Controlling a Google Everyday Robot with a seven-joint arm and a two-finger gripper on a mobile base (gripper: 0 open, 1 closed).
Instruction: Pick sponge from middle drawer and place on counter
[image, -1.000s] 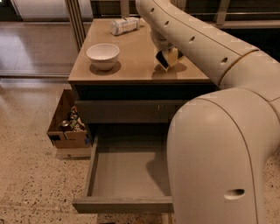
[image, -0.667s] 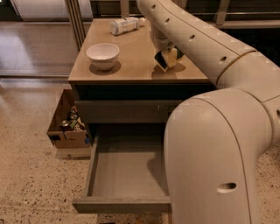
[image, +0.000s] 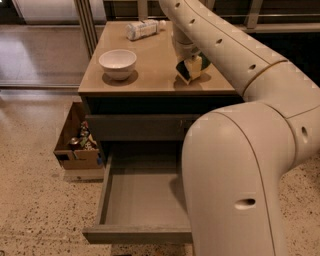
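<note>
Obs., camera view. The end effector (image: 194, 60) was low over the right part of the tabletop (image: 150, 77), at the sponge (image: 187, 71), mostly hidden behind the wrist of the arm (image: 225, 42). Whether it was clamped on the sponge or had let go: could not tell.

Sponge: on the tabletop near the right front edge, tipped up at an angle rather than flat, dark green face uppermost, pale yellow layer underneath. Lower corner appeared to touch the surface. It was well apart from the white bowl (image: 117, 62), which sat upright on the left part of the tabletop.

Middle drawer (image: 140, 200): pulled fully out, bare grey floor exposed. The drawer front above it (image: 135, 127) was closed.

Change against 1.0 s ago: sponge, end effector and upper arm sat at the same place on the tabletop; no visible lift or shift. The large foreground arm link (image: 235, 190) had moved left and slightly up in view, covering more of the drawer's right side. Bowl, plastic bottle (image: 142, 29) lying on its side at the rear edge, and cardboard box (image: 77, 147) on the floor left of the cabinet: unchanged.
</note>
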